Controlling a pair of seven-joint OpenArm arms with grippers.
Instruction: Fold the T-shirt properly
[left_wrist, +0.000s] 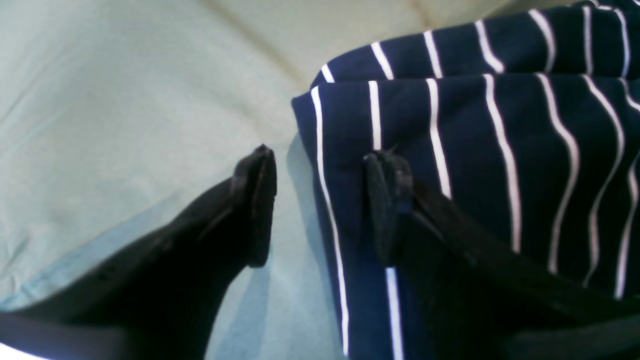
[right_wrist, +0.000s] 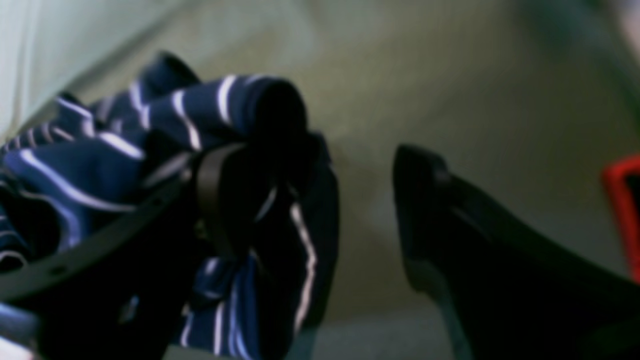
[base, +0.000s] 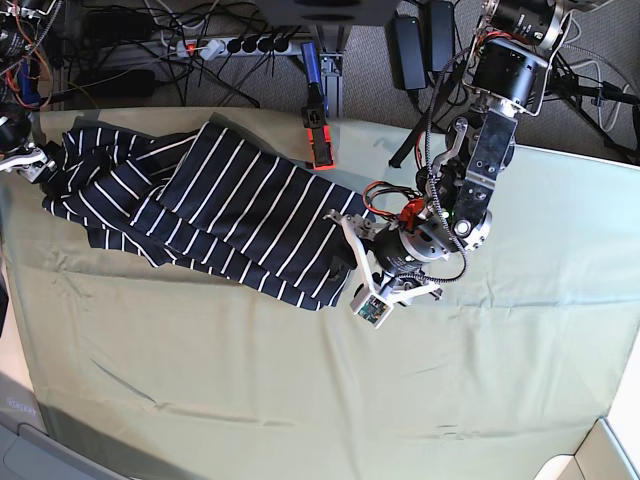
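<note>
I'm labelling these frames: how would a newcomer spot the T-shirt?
Find the pale green cloth covering the table. On its far half sprawls the T-shirt, crumpled. It is the only dark navy fabric with thin white stripes.

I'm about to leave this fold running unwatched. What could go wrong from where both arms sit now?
1. The left gripper is open straddling the T-shirt edge; closing now might catch only a thin lip that slips out.
2. The open right gripper is still above the fabric; coming down could snag and bunch it.
3. The shirt lies crumpled and diagonal on the green cloth, so any fold may come out crooked.
</note>
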